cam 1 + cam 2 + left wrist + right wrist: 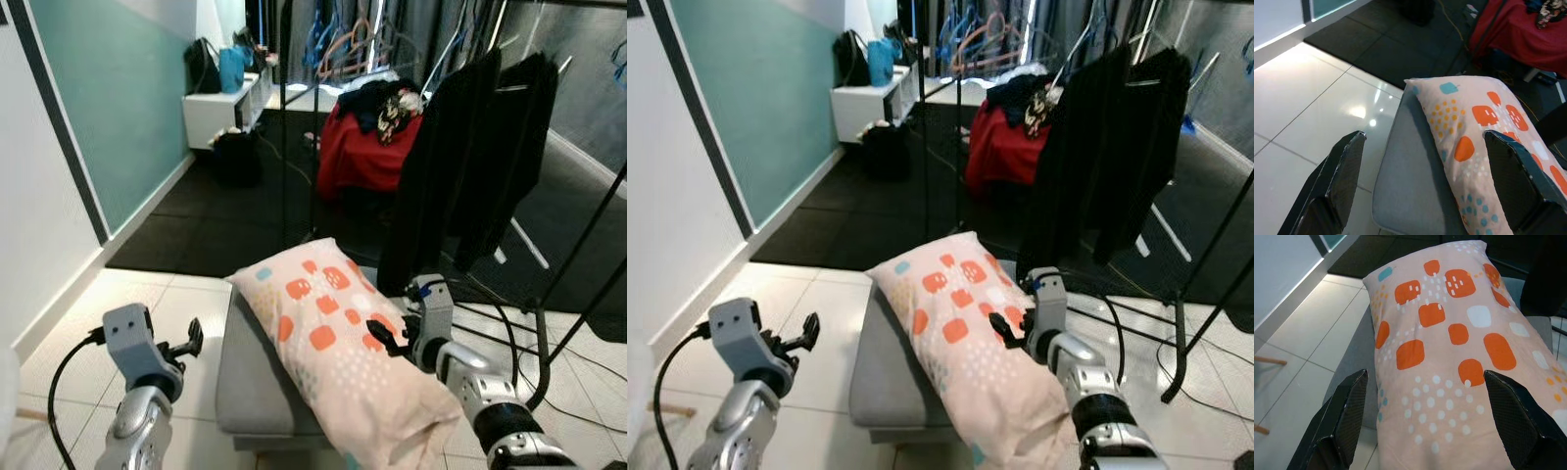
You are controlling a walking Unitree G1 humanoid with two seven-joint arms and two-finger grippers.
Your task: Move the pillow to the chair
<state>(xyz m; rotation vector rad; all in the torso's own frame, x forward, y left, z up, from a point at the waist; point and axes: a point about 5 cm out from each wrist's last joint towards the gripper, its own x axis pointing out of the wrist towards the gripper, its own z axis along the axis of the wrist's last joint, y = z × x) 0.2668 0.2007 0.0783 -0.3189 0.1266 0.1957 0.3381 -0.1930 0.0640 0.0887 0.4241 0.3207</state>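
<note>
Right hand [1425, 431], fingers spread, hovers over the pillow [1449, 347] on the grey chair [1410, 171]; left hand [1425, 191] likewise spread.

White floor tiles [157, 304], teal wall [118, 88]

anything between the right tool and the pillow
Nothing visible does. The right tool hangs open just above the pillow, which lies on the grey seat. The left tool is open too, off to the seat's side over the tiles.
</note>
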